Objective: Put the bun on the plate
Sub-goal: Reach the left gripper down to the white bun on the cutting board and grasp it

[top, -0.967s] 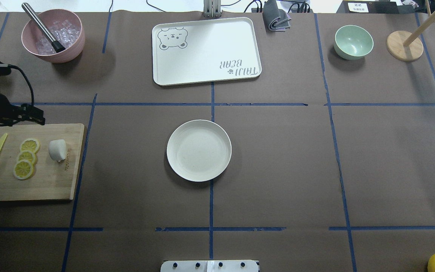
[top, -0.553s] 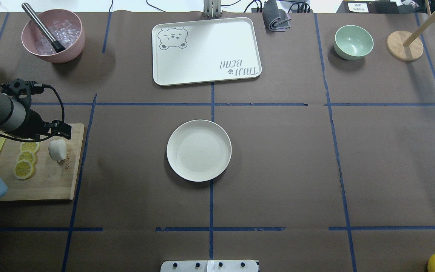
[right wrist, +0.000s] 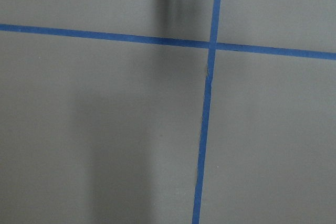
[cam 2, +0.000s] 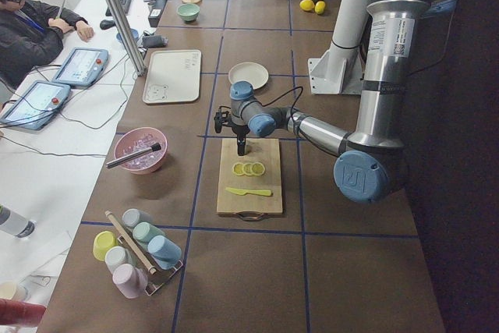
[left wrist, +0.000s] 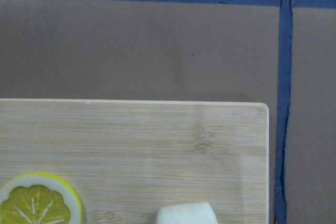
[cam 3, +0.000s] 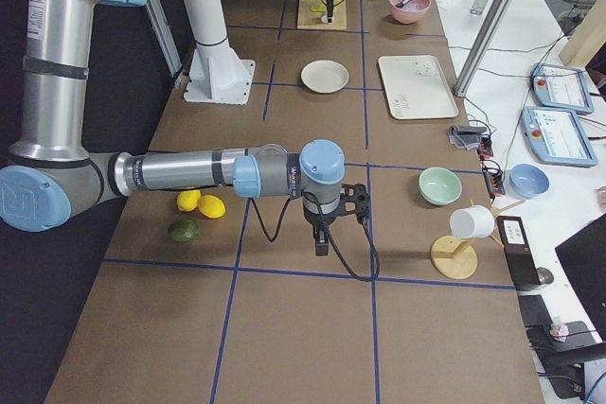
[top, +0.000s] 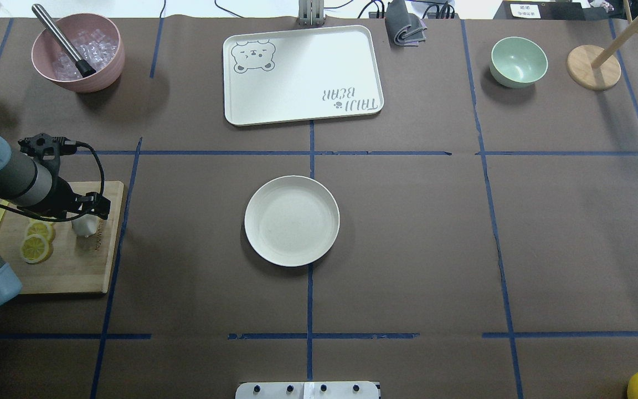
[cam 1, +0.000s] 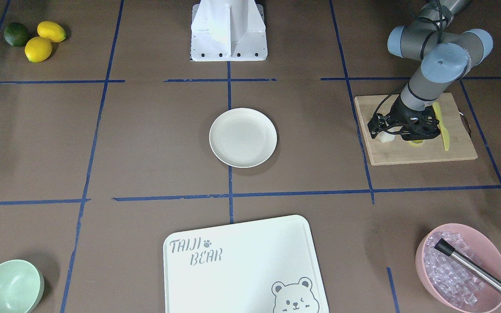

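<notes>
The bun [top: 84, 227] lies on the board [top: 70, 266], near its plate-side edge. The left gripper [top: 91, 213] hangs just over it; its jaws stand wide open. Well apart from the board, the plate [top: 291, 220] is empty. Grasp, carry and release remain, I judge.
</notes>
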Motion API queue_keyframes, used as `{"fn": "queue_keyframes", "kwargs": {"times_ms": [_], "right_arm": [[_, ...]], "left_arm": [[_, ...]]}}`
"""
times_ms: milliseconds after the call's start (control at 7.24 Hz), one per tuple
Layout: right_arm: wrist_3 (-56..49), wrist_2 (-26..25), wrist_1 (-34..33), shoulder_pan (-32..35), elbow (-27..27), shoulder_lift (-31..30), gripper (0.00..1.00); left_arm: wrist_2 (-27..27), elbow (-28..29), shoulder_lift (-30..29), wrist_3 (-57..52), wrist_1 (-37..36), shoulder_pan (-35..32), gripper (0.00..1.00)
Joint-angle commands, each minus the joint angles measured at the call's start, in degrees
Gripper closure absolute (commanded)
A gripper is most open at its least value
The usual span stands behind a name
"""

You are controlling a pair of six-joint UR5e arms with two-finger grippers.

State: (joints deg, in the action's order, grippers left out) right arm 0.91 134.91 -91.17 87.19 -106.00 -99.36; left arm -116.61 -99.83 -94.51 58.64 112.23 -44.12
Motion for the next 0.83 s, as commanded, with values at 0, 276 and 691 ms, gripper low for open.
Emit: {"fn": "queue_keyframes", "kwargs": {"times_ms": [0,276,691], "right_arm": [[0.1,0.0,-0.1,0.0,0.0,0.5,0.0],[0.9,0.0,0.0,0.0,0.0,0.6,0.0],[0.9,-0.1,-0.1,0.0,0.0,0.7,0.0]], "left_arm": [[0.0,0.1,-0.1,0.0,-0.1,0.2,0.83],[-0.5,-1.1,-1.3,0.1,-0.6,0.2,0.88],[-0.3,-1.1,-11.3,0.7,-9.4,-0.1,0.88]]}}
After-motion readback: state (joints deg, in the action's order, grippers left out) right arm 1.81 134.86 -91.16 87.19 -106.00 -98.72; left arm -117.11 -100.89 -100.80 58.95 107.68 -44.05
